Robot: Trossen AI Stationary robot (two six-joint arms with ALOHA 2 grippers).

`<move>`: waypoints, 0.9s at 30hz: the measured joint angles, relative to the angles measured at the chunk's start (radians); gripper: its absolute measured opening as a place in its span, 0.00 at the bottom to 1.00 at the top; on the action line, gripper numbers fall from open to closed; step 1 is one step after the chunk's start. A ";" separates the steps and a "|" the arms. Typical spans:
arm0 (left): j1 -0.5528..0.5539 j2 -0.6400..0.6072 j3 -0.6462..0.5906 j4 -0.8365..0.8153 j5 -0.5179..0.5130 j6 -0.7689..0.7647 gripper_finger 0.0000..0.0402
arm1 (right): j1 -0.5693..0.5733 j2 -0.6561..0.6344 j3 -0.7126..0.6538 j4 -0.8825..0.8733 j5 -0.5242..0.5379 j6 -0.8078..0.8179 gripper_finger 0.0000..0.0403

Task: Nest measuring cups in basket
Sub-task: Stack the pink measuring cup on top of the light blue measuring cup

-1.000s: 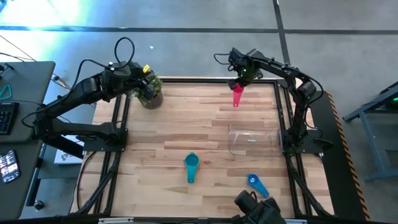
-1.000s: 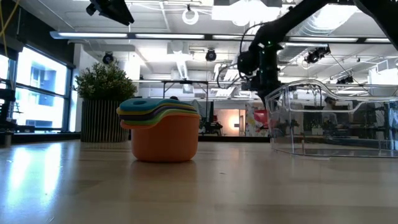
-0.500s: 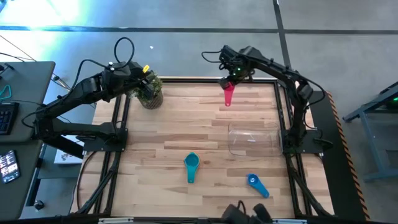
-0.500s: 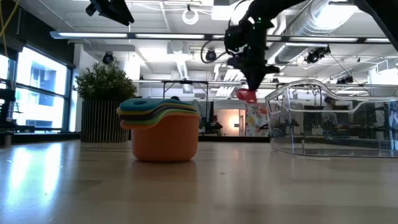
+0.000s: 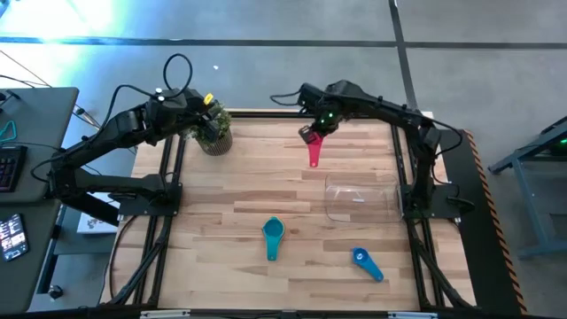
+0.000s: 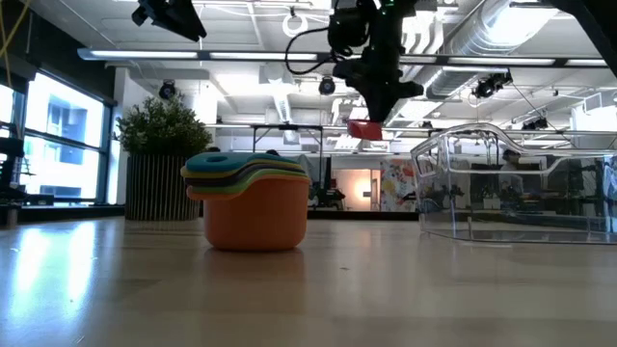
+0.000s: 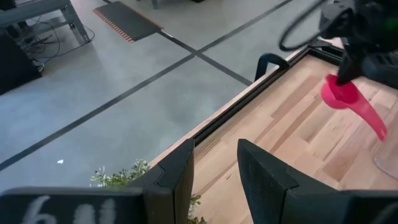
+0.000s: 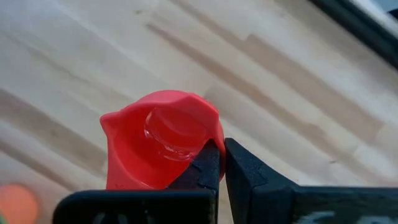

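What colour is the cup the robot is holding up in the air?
Magenta pink. The right gripper holds the measuring cup; the high view shows it best.

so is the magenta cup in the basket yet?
No, the right gripper holds the magenta cup in the air, clear of the basket.

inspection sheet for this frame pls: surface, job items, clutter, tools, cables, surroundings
Surface: wood table, bare between items.
Job's things: magenta cup held in the air over the far side; teal cup stack and blue cup on the near table; clear basket by the right edge, nothing seen inside.
Clutter: potted plant at the far left corner.
Grippers: right tool shut on the magenta cup; left tool open above the plant, holding nothing.
Cables: loop on the left arm.
Surroundings: grey floor, desk left of the rig; no person seen.
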 joint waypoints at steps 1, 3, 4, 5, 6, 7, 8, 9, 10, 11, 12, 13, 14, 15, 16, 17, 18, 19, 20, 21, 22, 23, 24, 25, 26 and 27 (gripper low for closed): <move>0.000 0.000 0.000 -0.001 0.000 0.000 0.28 | 0.016 0.000 0.000 0.000 0.000 0.021 0.00; 0.000 0.000 0.000 -0.001 0.000 0.002 0.28 | 0.049 0.000 0.000 0.000 -0.001 0.070 0.00; 0.000 0.000 0.000 0.000 0.000 0.002 0.28 | 0.065 0.000 0.000 0.000 -0.007 0.096 0.00; 0.000 0.000 0.000 0.000 0.001 0.002 0.28 | 0.081 0.000 0.000 0.000 -0.019 0.121 0.00; 0.000 0.000 0.000 -0.001 0.006 0.002 0.28 | 0.099 0.000 0.000 0.000 -0.024 0.142 0.00; 0.000 0.000 0.000 0.000 0.016 0.002 0.28 | 0.117 0.000 0.000 0.002 -0.029 0.162 0.00; 0.000 0.000 0.000 0.000 0.034 0.002 0.28 | 0.135 0.000 0.000 0.004 -0.031 0.183 0.00; 0.000 0.000 0.000 0.000 0.051 0.002 0.28 | 0.154 0.000 0.000 0.007 -0.033 0.206 0.00; 0.000 0.000 0.000 0.000 0.067 0.002 0.28 | 0.171 0.000 0.000 0.010 -0.036 0.227 0.00; 0.000 0.000 0.000 0.000 0.080 0.002 0.28 | 0.190 0.000 0.000 0.013 -0.036 0.250 0.00; 0.000 0.000 0.000 0.000 0.087 0.002 0.28 | 0.207 0.000 0.000 0.016 -0.036 0.273 0.00; 0.000 0.000 0.000 0.000 0.094 0.002 0.28 | 0.223 0.000 0.000 0.019 -0.036 0.298 0.00; 0.000 0.000 0.000 0.000 0.105 0.002 0.28 | 0.239 0.000 0.000 0.020 -0.036 0.321 0.00; 0.000 0.000 0.000 0.000 0.116 0.002 0.28 | 0.257 0.000 0.000 0.022 -0.036 0.344 0.00; 0.000 0.000 0.000 0.000 0.127 0.002 0.28 | 0.274 0.000 0.000 0.026 -0.036 0.367 0.00; 0.000 0.000 0.000 0.000 0.138 0.002 0.28 | 0.290 0.000 0.000 0.030 -0.035 0.391 0.00; 0.000 0.000 0.000 0.000 0.142 0.002 0.28 | 0.306 0.000 0.000 0.033 -0.034 0.414 0.00; 0.000 0.000 0.000 -0.001 0.148 0.001 0.28 | 0.321 0.000 0.000 0.040 -0.034 0.436 0.00; 0.000 0.000 0.000 -0.001 0.159 0.001 0.28 | 0.338 0.000 0.000 0.048 -0.035 0.459 0.00; 0.000 0.000 0.000 -0.001 0.170 0.001 0.28 | 0.353 0.000 0.000 0.056 -0.034 0.480 0.00; 0.000 0.000 0.000 -0.002 0.184 0.001 0.28 | 0.367 0.000 0.000 0.062 -0.035 0.504 0.00; -0.001 0.000 0.000 -0.002 0.198 0.000 0.28 | 0.381 0.000 0.000 0.067 -0.035 0.529 0.00; -0.001 0.000 0.000 -0.002 0.211 0.000 0.28 | 0.395 0.000 0.000 0.075 -0.035 0.553 0.00; -0.001 0.000 0.000 -0.002 0.221 -0.001 0.28 | 0.409 0.000 0.000 0.086 -0.035 0.575 0.00; -0.001 0.000 0.000 -0.002 0.234 -0.001 0.28 | 0.423 0.000 0.000 0.099 -0.034 0.595 0.00; -0.001 0.000 0.000 -0.002 0.246 -0.002 0.28 | 0.436 0.000 0.000 0.112 -0.034 0.614 0.00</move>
